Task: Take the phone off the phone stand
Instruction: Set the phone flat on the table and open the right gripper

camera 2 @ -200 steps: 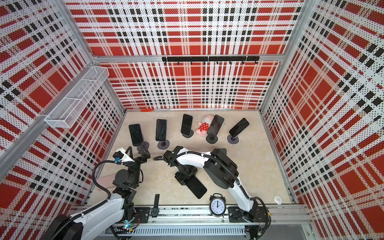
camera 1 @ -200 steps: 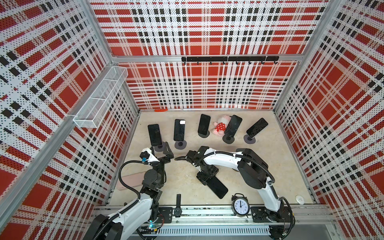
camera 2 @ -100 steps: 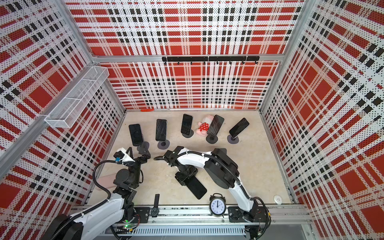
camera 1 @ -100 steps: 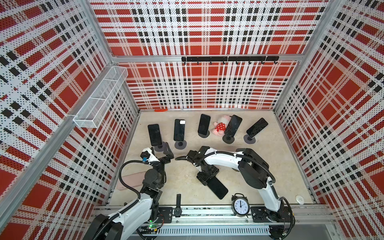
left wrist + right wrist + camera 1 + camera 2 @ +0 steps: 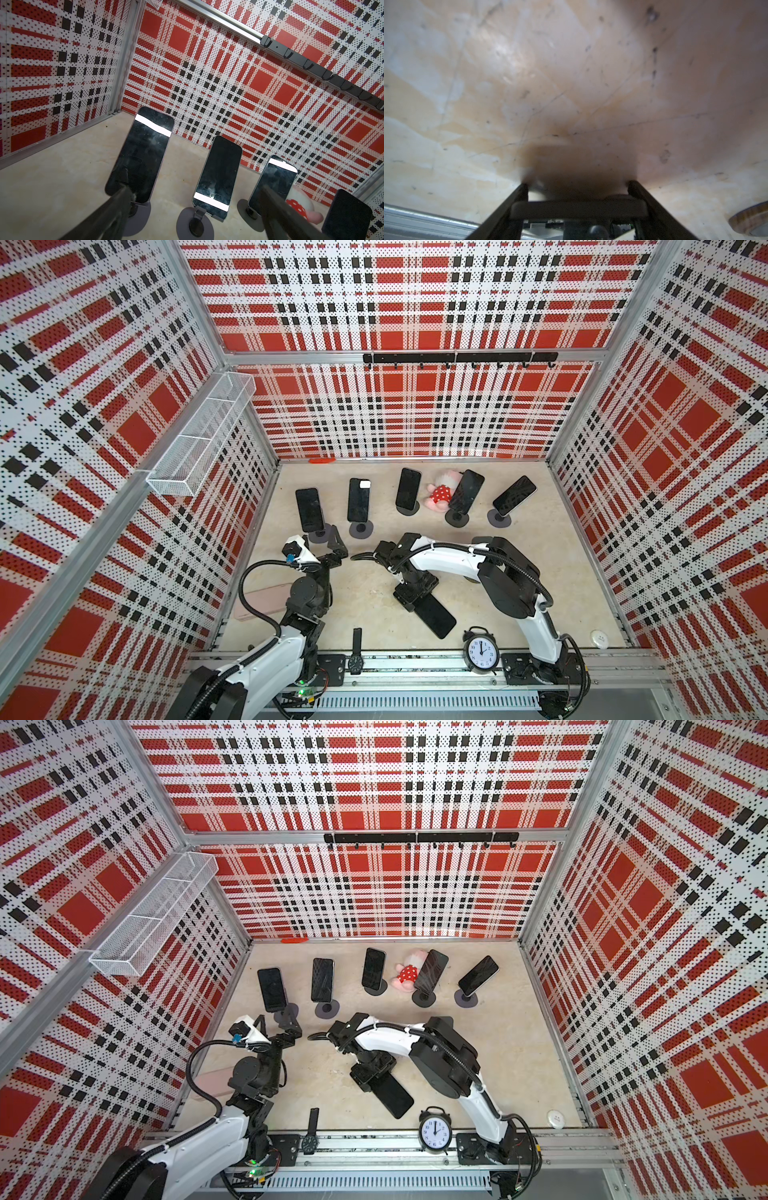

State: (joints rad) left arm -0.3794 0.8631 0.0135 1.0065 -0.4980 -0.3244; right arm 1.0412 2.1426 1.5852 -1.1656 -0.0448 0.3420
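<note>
Several dark phones lean on round grey stands in a row at the back, among them the leftmost phone (image 5: 309, 510) on its phone stand (image 5: 320, 534). My left gripper (image 5: 324, 539) (image 5: 193, 187) is open just in front of that stand, holding nothing. Another black phone (image 5: 434, 616) (image 5: 392, 1096) is off any stand, lying flat and low at the table near the front. My right gripper (image 5: 415, 593) (image 5: 577, 182) is opening around one end of it. In the right wrist view that end (image 5: 577, 209) spans from one finger to the other.
A black alarm clock (image 5: 481, 649) and a wristwatch (image 5: 355, 655) sit at the front rail. A pink flat object (image 5: 262, 601) lies by the left wall. A red-spotted plush toy (image 5: 440, 493) lies between the back stands. A white disc (image 5: 599, 639) is at front right.
</note>
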